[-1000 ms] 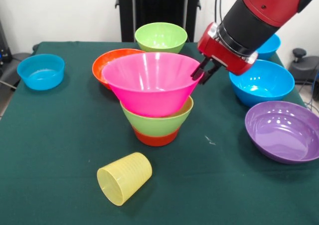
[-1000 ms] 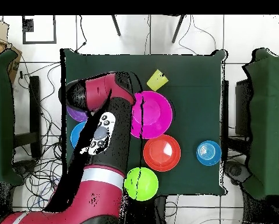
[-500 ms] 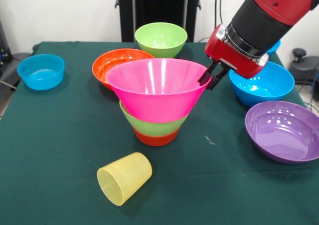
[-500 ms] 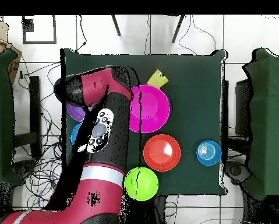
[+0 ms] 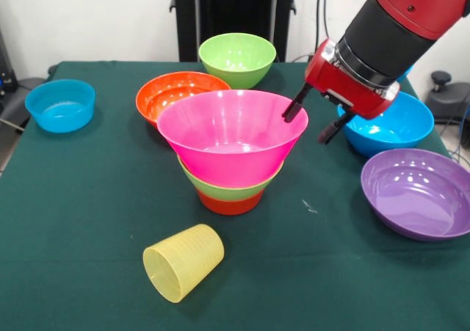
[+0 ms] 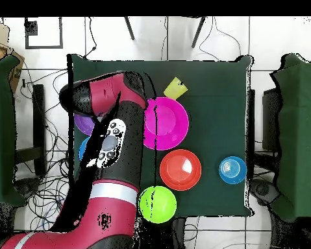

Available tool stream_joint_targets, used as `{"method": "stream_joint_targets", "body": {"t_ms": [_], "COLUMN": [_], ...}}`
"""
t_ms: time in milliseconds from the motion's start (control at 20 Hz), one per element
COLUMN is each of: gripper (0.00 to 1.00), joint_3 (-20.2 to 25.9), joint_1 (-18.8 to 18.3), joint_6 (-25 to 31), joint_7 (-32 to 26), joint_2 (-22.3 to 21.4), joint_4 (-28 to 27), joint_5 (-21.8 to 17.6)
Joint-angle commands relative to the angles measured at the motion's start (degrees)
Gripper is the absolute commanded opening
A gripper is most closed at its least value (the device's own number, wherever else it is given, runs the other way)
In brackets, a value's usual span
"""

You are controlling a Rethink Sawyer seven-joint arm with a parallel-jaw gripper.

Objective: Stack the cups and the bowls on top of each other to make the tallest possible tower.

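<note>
L to R in front view: small blue bowl [image 5: 60, 104] sits alone near the table edge, empty. Yellow cup [image 5: 183, 262] lies on its side on the cloth, mouth toward cam, nothing in it. Orange bowl [image 5: 170, 95] and lime bowl [image 5: 237, 54] are behind the tower, both empty as far as I can see.

Tower [image 5: 230, 155] is mid-table: small orange base, lime green, then big pink bowl [image 5: 230, 135] on top, looks level. Pink interior looks empty.

Gripper [image 5: 313, 118] is spread wide, holding nothing; one finger is at the pink rim, other outside it.

Risk, my read: pulling away sideways could catch the rim and tip the pink bowl off, since it flares well past its narrow base.

Right side: blue bowl [image 5: 387, 120] and purple bowl [image 5: 418, 192], both empty.
</note>
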Motion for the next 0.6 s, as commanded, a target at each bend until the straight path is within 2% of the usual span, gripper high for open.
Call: {"method": "stream_joint_targets", "body": {"t_ms": [50, 600], "gripper": [1.00, 1.00], "joint_3": [6.72, 6.45], "joint_1": [-1.11, -0.79], "joint_6": [4.81, 2.74], "joint_7": [-2.83, -1.77], "joint_2": [2.55, 2.56], "joint_4": [-1.67, -1.46], "joint_5": [0.74, 0.48]}}
